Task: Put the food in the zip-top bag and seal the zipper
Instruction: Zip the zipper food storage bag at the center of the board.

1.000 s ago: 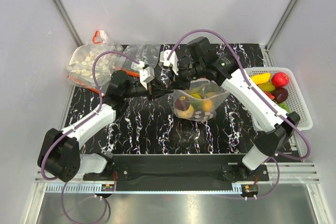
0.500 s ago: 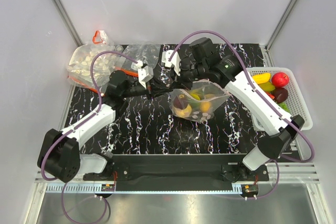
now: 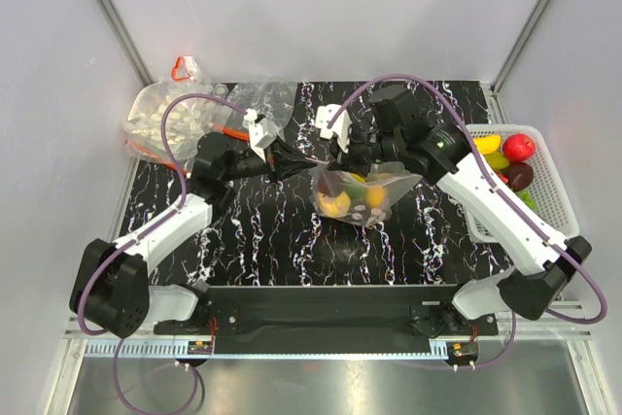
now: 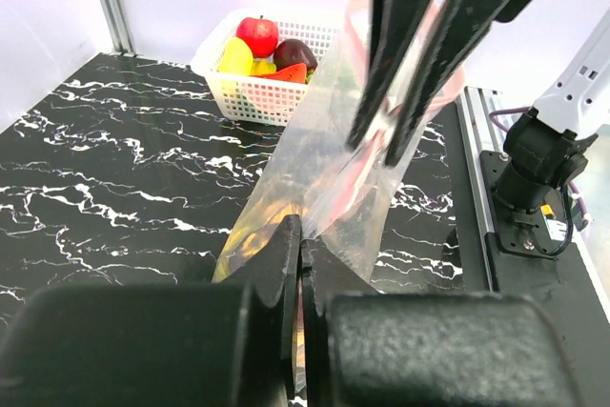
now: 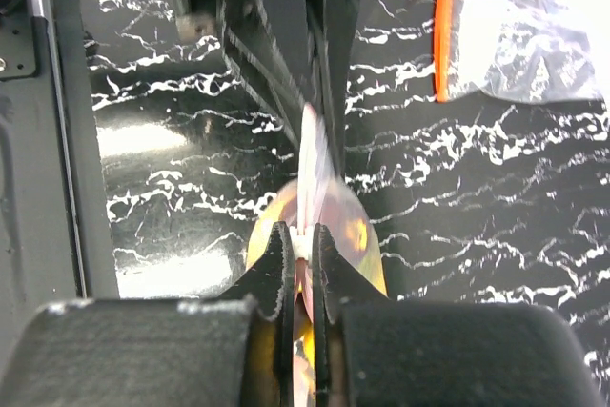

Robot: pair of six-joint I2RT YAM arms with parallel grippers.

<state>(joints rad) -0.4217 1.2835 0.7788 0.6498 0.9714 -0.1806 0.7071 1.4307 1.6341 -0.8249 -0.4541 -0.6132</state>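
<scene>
Left gripper: clenched on mouth edge of zip-top bag.
Right gripper: clamped on same edge, just beside the left one.
Bag position: centre of tabletop, hanging from both grips.
Contents: yellow and orange food.
Basket: right tabletop edge, red, yellow, dark pieces inside.

food inside zip-top bag, basket at right.

The bag is thin clear plastic, glossy and crumpled. The food inside it is smooth, shiny plastic. The bench has a polished black marbled top that reflects light. The left pincer and right pincer are matt black plastic. The basket at the bench's right edge is white plastic mesh.
</scene>
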